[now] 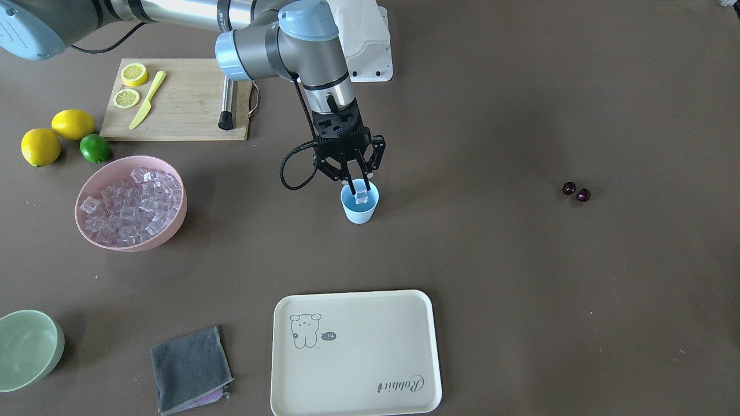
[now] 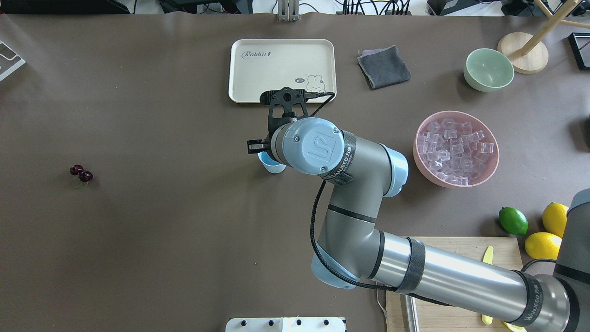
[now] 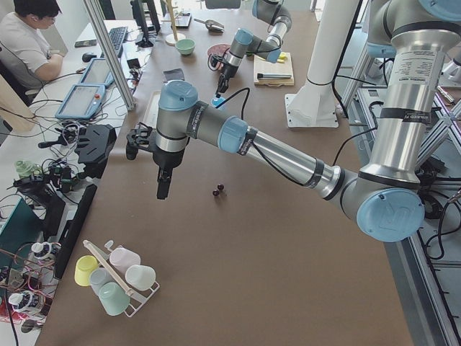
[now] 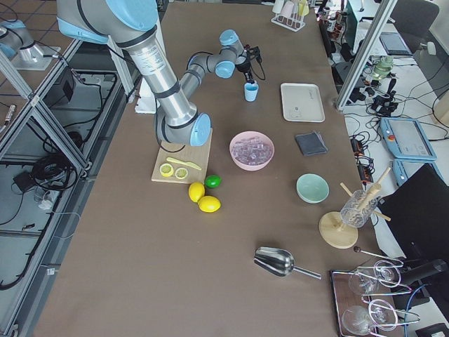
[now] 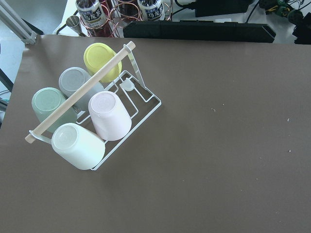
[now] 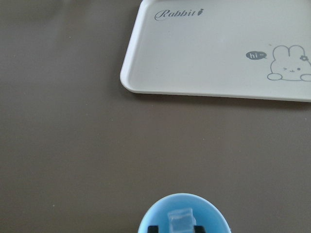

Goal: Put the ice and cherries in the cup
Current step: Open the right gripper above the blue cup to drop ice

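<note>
pale blue cup (image 1: 359, 209); clear, faintly pink ice (image 1: 132, 207) in a pink bowl (image 1: 170, 231); dark purple-red cherries (image 1: 576, 192); cream tray (image 1: 370, 346) with grey rabbit drawing and script; yellow lemons (image 1: 41, 147); green lime (image 1: 94, 148); grey cloth (image 1: 189, 367); pale green bowl (image 1: 26, 346); brown table (image 1: 520, 289).

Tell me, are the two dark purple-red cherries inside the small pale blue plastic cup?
No, the cherries lie on the table far from the cup.

Cup (image 2: 272, 165): pale blue, partly hidden under the wrist of the right arm (image 2: 313, 146).
Cherries (image 2: 81, 173): two, touching, far off at left.
Ice (image 2: 456, 148): heaped in the pink bowl (image 2: 416, 150) (cubes all alike).
Tray (image 2: 276, 74): cream, just beyond the wrist.
</note>
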### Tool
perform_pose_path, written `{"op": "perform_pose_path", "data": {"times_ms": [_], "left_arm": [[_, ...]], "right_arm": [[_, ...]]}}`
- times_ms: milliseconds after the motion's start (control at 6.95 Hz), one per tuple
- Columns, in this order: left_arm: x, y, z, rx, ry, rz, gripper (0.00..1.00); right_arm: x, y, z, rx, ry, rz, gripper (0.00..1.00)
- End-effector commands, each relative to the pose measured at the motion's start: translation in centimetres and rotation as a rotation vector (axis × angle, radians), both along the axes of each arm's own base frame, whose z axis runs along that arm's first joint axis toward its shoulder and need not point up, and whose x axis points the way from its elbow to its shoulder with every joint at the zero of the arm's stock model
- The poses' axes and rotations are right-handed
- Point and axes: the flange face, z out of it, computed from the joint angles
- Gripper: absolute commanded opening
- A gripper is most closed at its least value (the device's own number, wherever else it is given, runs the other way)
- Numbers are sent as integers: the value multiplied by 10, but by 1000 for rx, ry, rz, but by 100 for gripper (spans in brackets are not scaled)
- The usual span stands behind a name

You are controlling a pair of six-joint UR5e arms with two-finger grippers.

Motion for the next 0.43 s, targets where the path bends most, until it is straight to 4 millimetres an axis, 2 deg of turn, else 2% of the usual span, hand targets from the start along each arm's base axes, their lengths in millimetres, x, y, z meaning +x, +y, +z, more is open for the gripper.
{"op": "perform_pose_path", "data": {"times_ms": [0, 144, 288], "left_arm": [[-2, 0, -2, 3, -2, -2, 98], [-2, 0, 0, 3, -4, 1, 98], [-3, 1, 0, 3, -5, -1, 98]], "right_arm": [[1, 1, -2, 13, -22, -9, 100], [22, 2, -20, 37, -57, -27, 100], [61, -7, -13, 18, -92, -71, 100]]}}
